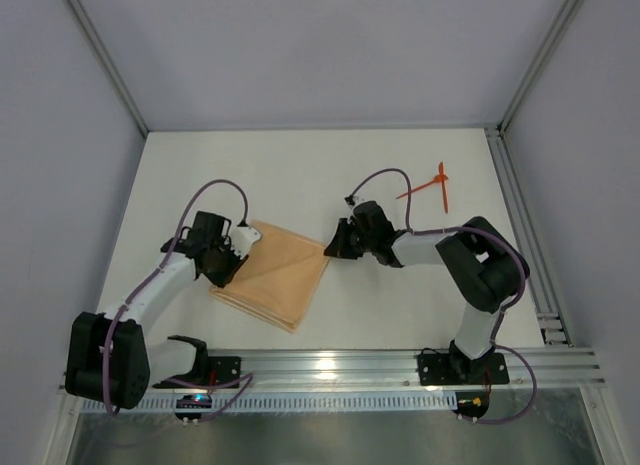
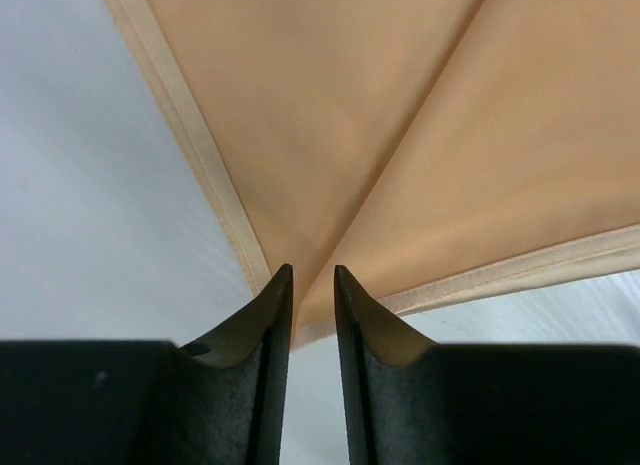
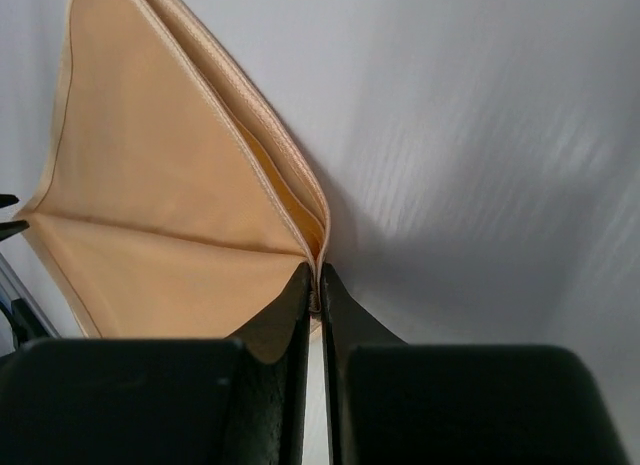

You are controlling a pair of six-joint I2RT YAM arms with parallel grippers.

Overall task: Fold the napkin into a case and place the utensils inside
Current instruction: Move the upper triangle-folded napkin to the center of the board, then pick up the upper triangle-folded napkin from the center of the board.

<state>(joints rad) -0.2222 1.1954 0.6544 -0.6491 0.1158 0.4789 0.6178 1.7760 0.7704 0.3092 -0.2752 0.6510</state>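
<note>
**Both hands at opposite corners of the napkin, utensils waiting at the upper right**

At the left of the overhead view the left hand sits at the left corner of the napkin. Its wrist camera shows the two fingers a narrow gap apart, with the hemmed corner of the cloth right at their tips. I cannot tell whether they pinch it.

The napkin lies flat left of the middle of the tabletop, turned like a diamond. Stacked edges along its lower left side suggest it is already folded over itself in layers.

At the cloth's right corner the right hand has its fingers pressed together on the layered hem, pinching the napkin. Holding opposite corners likely keeps the cloth taut and square, so a further fold can be carried across without the layers slipping.

In the upper right of the overhead view the utensils, two thin orange-red sticks, lie crossed on the tabletop. They are well apart from the cloth, probably parked there so the folding area stays free until a pocket exists.

No brand, label or readable writing shows in any view.
</note>
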